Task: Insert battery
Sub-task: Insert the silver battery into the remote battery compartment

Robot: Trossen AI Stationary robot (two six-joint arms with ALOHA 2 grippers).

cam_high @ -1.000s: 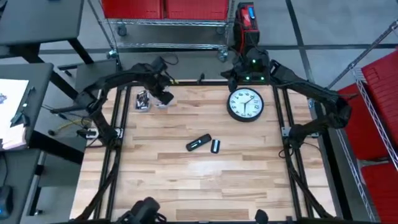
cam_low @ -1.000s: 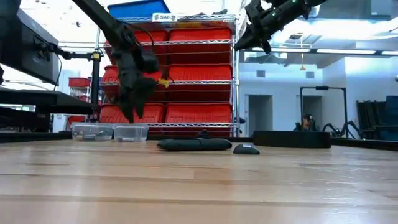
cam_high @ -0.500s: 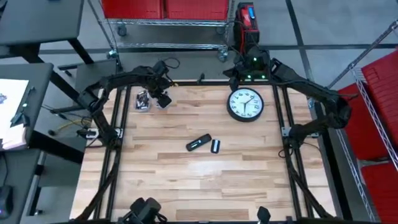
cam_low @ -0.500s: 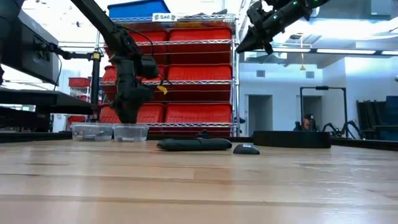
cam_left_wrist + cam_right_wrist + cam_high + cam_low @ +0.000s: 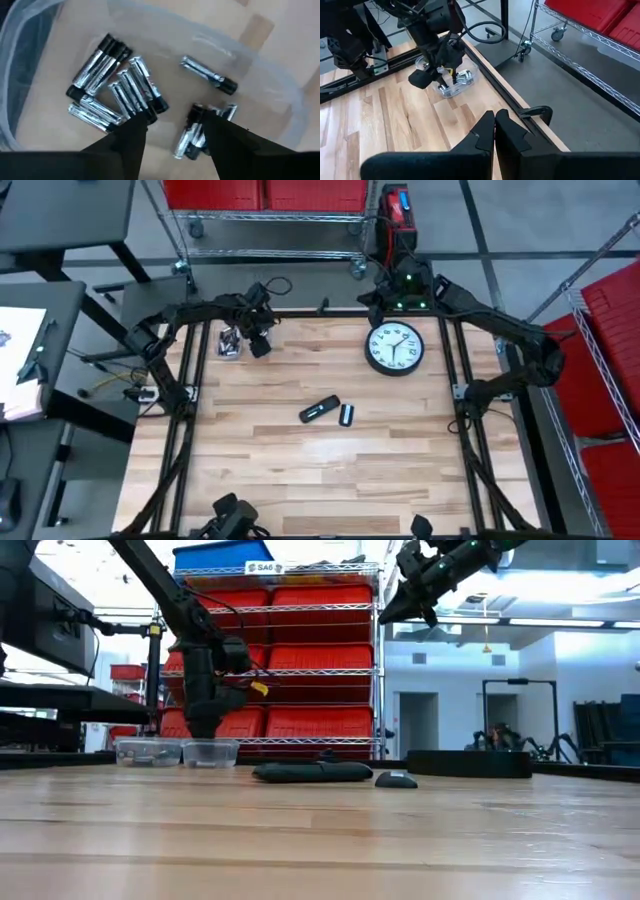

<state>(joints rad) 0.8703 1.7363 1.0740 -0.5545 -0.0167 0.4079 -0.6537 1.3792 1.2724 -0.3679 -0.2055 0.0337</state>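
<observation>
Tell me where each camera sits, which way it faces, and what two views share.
High: overhead, straight down; both arms, clock.
Low: table-top height, level toward red shelves; left arm descending.
Left wrist: above battery container; open left tool.
Right wrist: faces left arm; shut right tool.
Shared: container shows in high and left wrist.

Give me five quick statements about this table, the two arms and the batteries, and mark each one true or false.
1. The left gripper is open above the batteries in the clear tub. True.
2. The right gripper is shut. True.
3. The clock lies face down. False: its face and hands show from above.
4. The remote is held by the right gripper. False: it lies on the table, with a small cover beside it.
5. The tub sits at the table's far left corner. True.
</observation>
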